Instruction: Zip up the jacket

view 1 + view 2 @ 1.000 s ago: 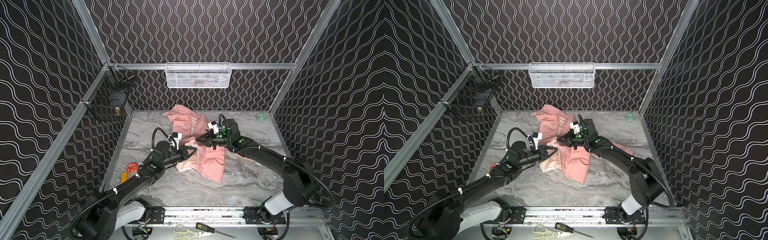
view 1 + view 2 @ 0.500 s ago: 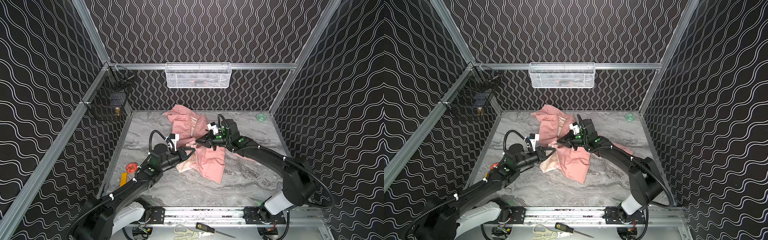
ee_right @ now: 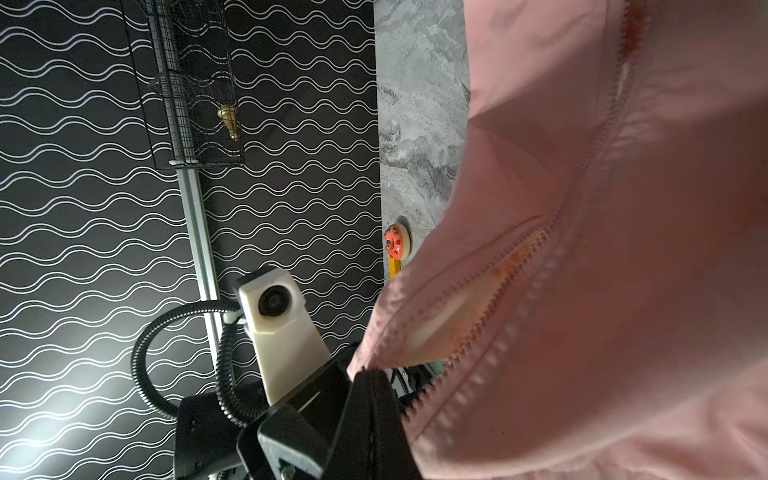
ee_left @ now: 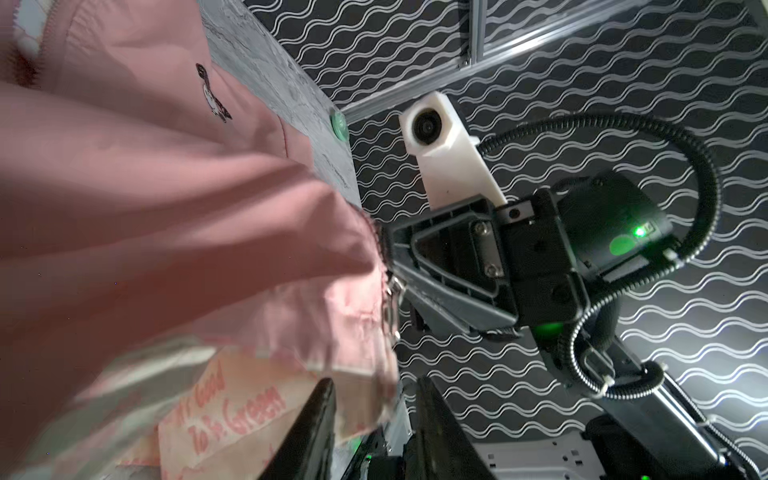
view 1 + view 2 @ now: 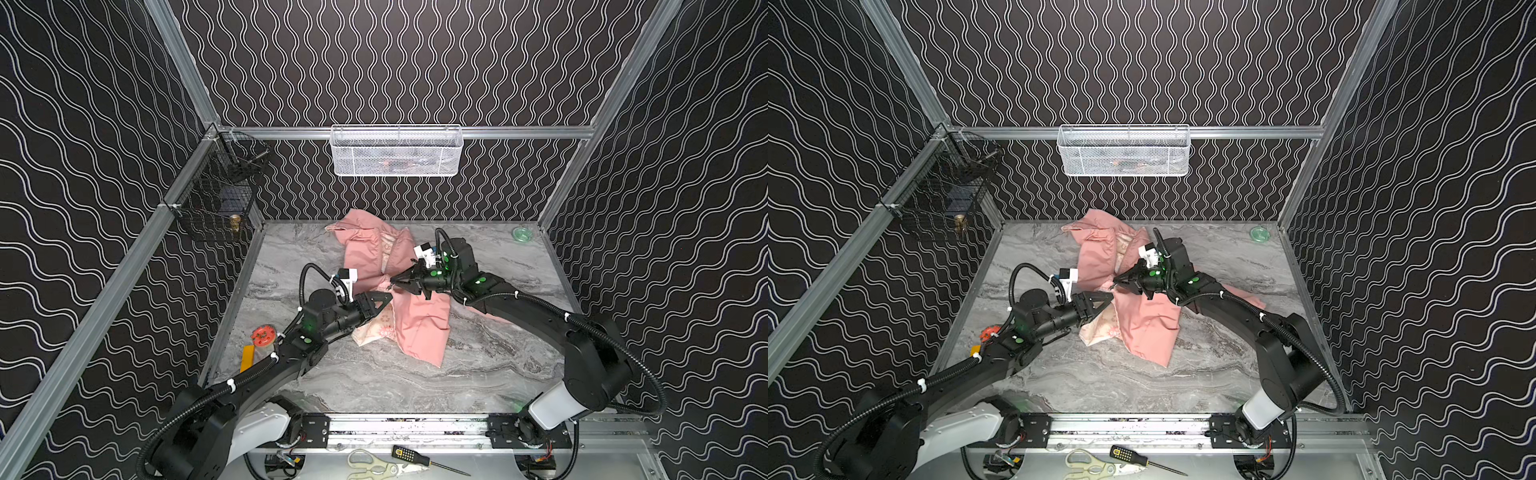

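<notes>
Part of the small salmon-pink thin jacket (image 5: 419,328) is hidden under the right arm. In the wrist views its cloth is so near that it is blurred, and the zipper slider cannot be made out. The contents of the white wire-mesh basket (image 5: 397,151), on the back wall above the jacket, are also unclear. The jacket lies crumpled on the grey marbled tabletop (image 5: 374,386), with its pale cream printed lining (image 5: 376,328) turned out on the side toward the left arm. Black walls with white wavy lines (image 5: 415,62) close the space around it. In the right wrist view the two rows of zipper teeth (image 3: 498,299) stand apart. The two pincers meet at the jacket's front edge. The left gripper (image 5: 388,296) has its fingers (image 4: 311,428) a little apart, with the hem lying between them, and it is not clear that they press it. The right gripper (image 5: 395,283) is closed and pinches the jacket's edge beside the zipper.
</notes>
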You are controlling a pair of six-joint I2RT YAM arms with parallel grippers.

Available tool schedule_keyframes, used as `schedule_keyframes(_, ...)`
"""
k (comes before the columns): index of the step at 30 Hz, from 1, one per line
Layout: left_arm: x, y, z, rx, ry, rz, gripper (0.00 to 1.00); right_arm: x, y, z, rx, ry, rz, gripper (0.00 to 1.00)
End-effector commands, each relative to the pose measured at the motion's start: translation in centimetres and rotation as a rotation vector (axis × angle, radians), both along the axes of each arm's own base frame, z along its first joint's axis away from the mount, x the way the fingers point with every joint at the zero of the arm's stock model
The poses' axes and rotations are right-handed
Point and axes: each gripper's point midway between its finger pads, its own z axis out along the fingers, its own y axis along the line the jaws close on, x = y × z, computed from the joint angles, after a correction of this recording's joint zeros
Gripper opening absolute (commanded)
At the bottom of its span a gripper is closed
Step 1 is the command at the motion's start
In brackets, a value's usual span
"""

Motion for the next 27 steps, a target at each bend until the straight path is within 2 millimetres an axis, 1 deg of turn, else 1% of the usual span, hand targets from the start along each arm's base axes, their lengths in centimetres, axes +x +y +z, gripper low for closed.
schedule_keyframes(1,0.5,-0.3,2.0,-0.051,-0.053,-0.001,0.36,0.1,0.6,1.2,0.037,-0.029,0.009,0.0)
schedule_keyframes(3,0.7,-0.3,2.1,-0.051,-0.057,0.004,0.33,0.1,0.7,1.3,0.04,-0.028,0.013,0.0)
schedule_keyframes(7,0.7,-0.5,2.2,-0.049,-0.062,-0.002,0.2,-0.1,0.8,1.3,0.042,-0.025,0.014,0.0)
schedule_keyframes(9,0.6,-0.6,2.0,-0.051,-0.061,-0.013,0.16,-0.1,0.8,1.4,0.043,-0.027,0.014,0.0)
schedule_keyframes(11,0.4,-0.7,2.0,-0.053,-0.061,-0.02,0.14,0.0,0.8,1.4,0.044,-0.024,0.014,0.0)
schedule_keyframes(15,0.2,-0.7,2.0,-0.052,-0.061,-0.031,0.16,0.0,1.1,1.4,0.053,-0.019,0.024,0.0)
schedule_keyframes(16,0.2,-0.7,2.0,-0.052,-0.06,-0.034,0.13,0.1,1.2,1.4,0.055,-0.021,0.029,0.0)
schedule_keyframes(19,0.2,-0.7,1.9,-0.052,-0.057,-0.036,0.0,0.1,1.3,1.4,0.058,-0.014,0.035,0.0)
schedule_keyframes(27,0.7,-0.4,2.4,-0.064,-0.074,0.004,0.0,0.2,1.7,1.7,0.065,-0.014,0.049,0.0)
